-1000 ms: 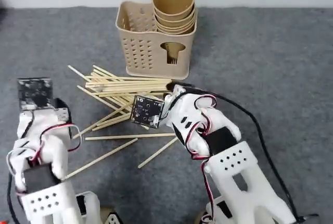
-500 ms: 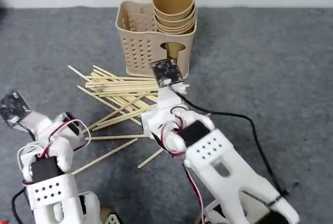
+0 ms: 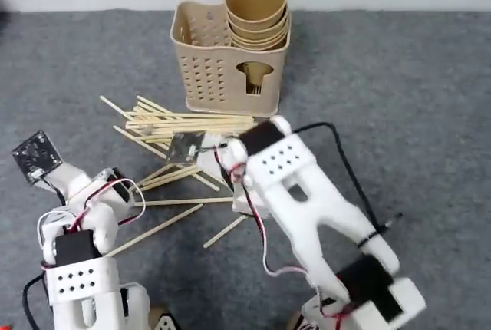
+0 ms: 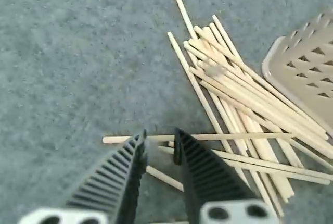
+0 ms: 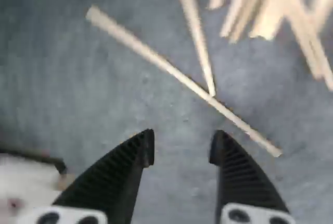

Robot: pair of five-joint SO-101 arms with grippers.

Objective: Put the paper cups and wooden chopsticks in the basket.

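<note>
at the far middle of the grey table (image 3: 414,100) the beige basket (image 3: 222,77) is standing upright, and the stacked paper cups (image 3: 257,4) are sitting in its right compartment, rising above the rim. just near of the basket the wooden chopsticks (image 3: 184,124) are lying on the table in a loose pile, with a few strays fanning out nearer and to the left.

the right arm (image 3: 291,184) is bending over the near right edge of the pile. the right gripper (image 5: 183,135) is pointing down at the table with its fingers spread wide and gripping nothing, hanging above a single chopstick (image 5: 177,75) that is lying slantwise.

the left arm (image 3: 77,222) is standing at the near left. the left gripper (image 4: 158,139) is hovering over the left strays, its fingers parted by a narrow gap and pinching nothing, with one stick lying crosswise just past the tips.
</note>
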